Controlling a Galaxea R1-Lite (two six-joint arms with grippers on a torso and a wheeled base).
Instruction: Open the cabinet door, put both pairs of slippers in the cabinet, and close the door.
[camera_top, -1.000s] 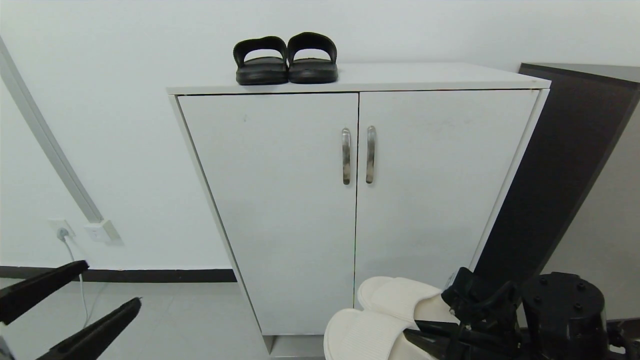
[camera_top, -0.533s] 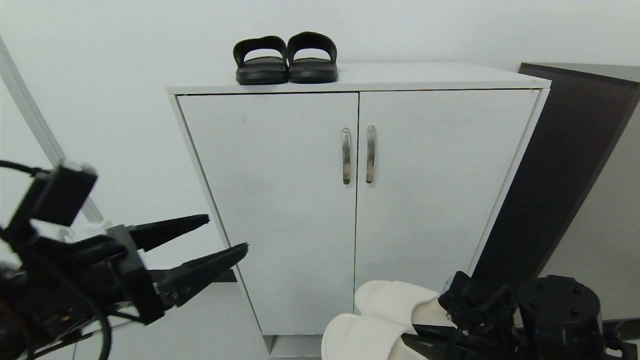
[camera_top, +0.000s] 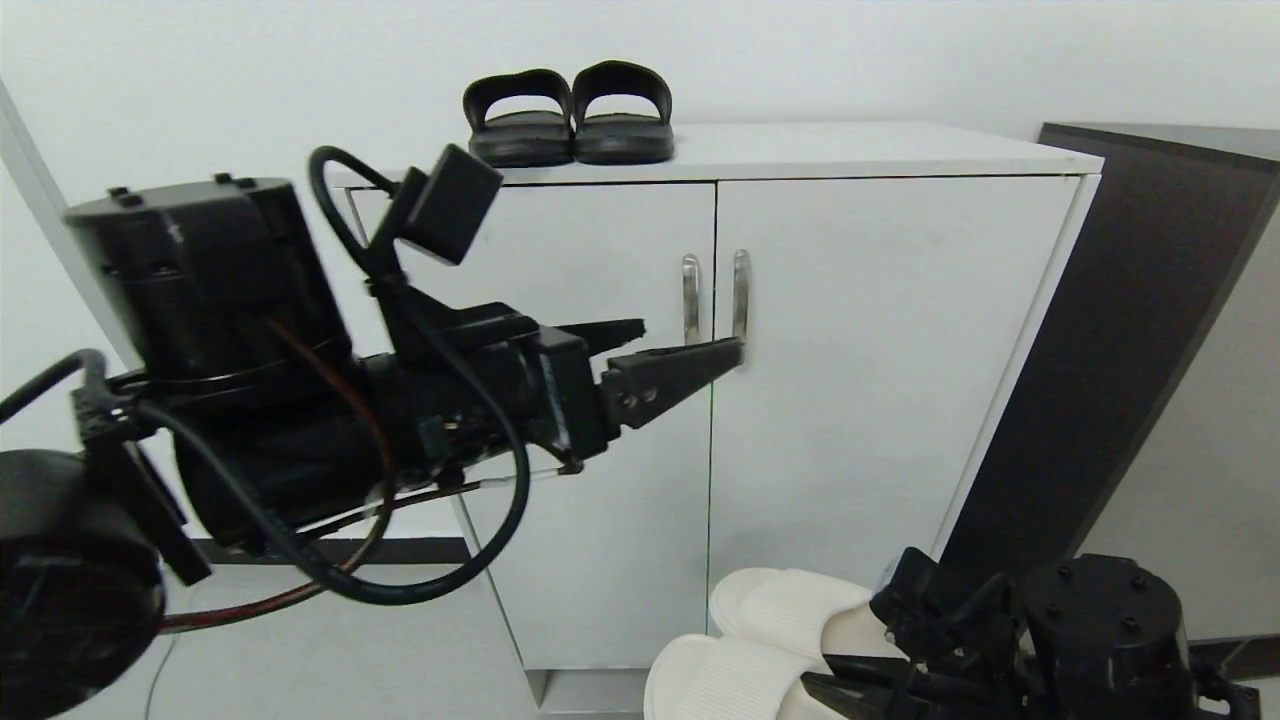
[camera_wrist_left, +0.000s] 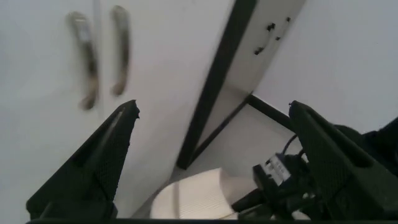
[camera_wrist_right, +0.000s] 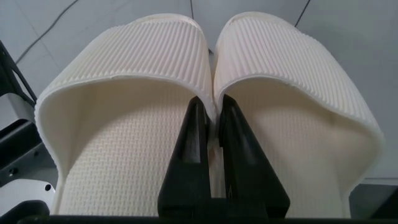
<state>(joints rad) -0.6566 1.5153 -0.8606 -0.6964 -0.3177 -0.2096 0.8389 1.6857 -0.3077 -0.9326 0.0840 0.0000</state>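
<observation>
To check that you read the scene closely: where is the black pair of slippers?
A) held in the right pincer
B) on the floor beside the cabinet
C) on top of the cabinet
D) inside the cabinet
C: the black slippers sit side by side on the top of the cabinet, whose doors are closed; the right pincer holds the white slippers.

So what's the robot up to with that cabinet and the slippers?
The cabinet is shut. The left gripper is open and level with the two door handles, not yet closed on either. The right gripper is low in front of the cabinet, shut on the inner edges of the white slippers. The black slippers sit on the cabinet top. Nothing has gone inside yet.
</observation>
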